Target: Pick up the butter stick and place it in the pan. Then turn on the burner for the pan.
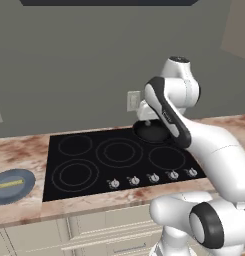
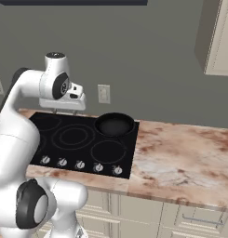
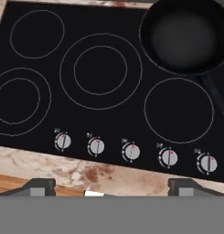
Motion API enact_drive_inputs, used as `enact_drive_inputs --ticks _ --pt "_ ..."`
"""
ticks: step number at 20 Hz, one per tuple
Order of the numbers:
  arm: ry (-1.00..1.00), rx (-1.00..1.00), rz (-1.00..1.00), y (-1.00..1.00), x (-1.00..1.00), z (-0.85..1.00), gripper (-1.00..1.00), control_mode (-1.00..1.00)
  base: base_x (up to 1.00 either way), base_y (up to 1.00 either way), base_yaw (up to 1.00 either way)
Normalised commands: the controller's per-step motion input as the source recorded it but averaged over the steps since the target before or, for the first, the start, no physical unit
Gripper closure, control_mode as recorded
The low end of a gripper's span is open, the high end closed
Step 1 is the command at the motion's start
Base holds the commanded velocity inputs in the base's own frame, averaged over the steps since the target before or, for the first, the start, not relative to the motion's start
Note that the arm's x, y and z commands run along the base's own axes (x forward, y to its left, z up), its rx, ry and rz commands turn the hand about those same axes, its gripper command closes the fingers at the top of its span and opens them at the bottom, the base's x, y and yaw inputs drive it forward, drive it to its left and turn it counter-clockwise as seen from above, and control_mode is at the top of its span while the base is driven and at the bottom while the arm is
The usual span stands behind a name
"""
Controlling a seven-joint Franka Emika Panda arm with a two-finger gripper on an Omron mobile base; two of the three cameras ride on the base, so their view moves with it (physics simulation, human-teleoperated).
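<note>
Butter stick (image 1: 9, 183) sits far left on the blue-grey plate (image 1: 25, 186) on the counter (image 1: 21, 147), well apart from the cooktop's left edge. It's the only thing on the plate, lying flat.

Moving right: black cooktop (image 1: 119, 157) with five burner rings and a row of five knobs (image 3: 131, 151) along the front edge. None of the rings looks lit from what I can see, so my read is that the burner is off, but I can't confirm knob positions at this resolution.

Pan (image 2: 114, 124) is on the back right burner, handle pointing toward the front right in the hand view. Inside is dark and I see nothing in it.

Gripper (image 2: 63, 110) hangs above the cooktop, roughly over the middle, camera looking straight down at the knobs and rings. In the hand view the two fingertips (image 3: 38, 186) stand wide apart at the bottom with nothing between them, so it's spread and carrying nothing.

Progress: I'd call it zero steps done. Butter not picked, not in the pan, burner not switched. Left to do: swing left to the plate, grab the stick, carry it across to the pan, drop it in, then find the knob that maps to the back right ring. Which knob that is I can't tell from here.
</note>
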Motion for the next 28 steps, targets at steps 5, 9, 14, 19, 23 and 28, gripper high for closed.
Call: enact_drive_inputs --ticks 5,9,14,19,23,28 --pt "0.07 0.00 0.27 0.64 0.00 -0.09 -1.00 -1.00 0.00 0.00 0.00" --pt "0.05 0.00 0.27 0.52 0.00 -0.04 -1.00 -1.00 0.00 0.00 0.00" --pt "0.00 0.00 0.23 0.43 -0.01 0.00 -1.00 -1.00 0.00 0.00 0.00" --pt "0.00 -0.01 0.26 0.63 -0.16 -0.05 -1.00 -1.00 0.00 0.00 0.00" --pt "0.00 -0.03 0.24 0.75 -0.25 -0.14 -1.00 -1.00 0.00 0.00 0.00" --pt "0.00 0.00 0.21 0.71 -0.26 -0.18 -1.00 -1.00 0.00 0.00 0.00"
